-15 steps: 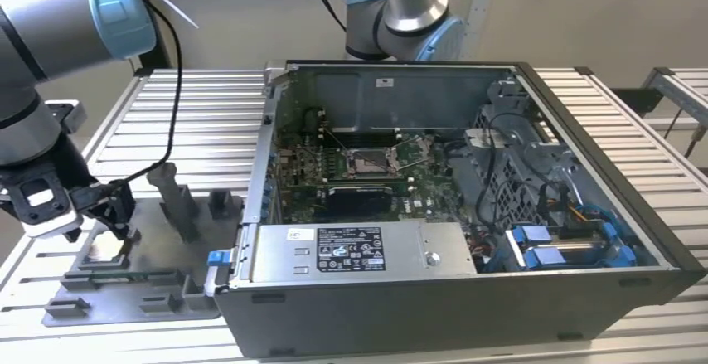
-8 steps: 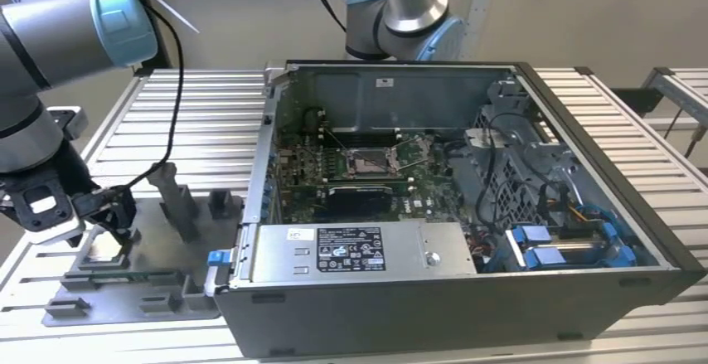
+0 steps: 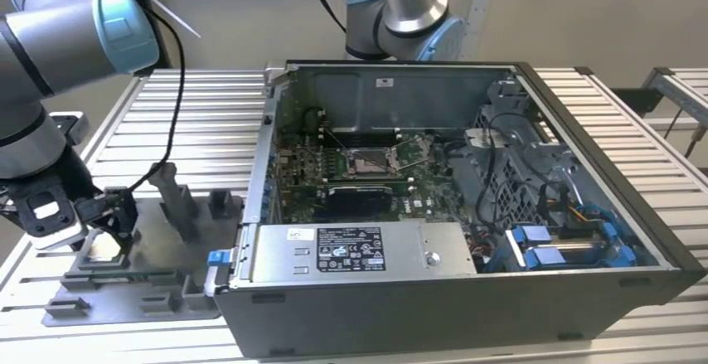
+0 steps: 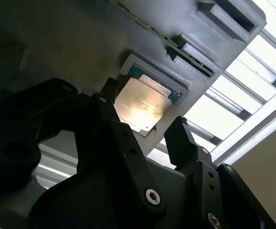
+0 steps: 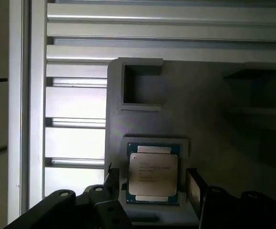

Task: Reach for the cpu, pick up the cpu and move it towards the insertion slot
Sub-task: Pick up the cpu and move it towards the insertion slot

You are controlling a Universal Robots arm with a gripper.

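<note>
Over the grey plastic fixture, the tool, jaws apart, straddles the square silvery cpu

Exterior view: my gripper hangs over the fixture plate, which lies on the slatted table at the exterior view's left. The computer case lies open on the same table, just beside the plate on the exterior view's right. The insertion slot sits on the board inside the case, nearer its rear wall. A second arm stands behind the case. First wrist view: the cpu lies flat in a recess of the plate, between my fingers, one on each side and apart from it.
</note>
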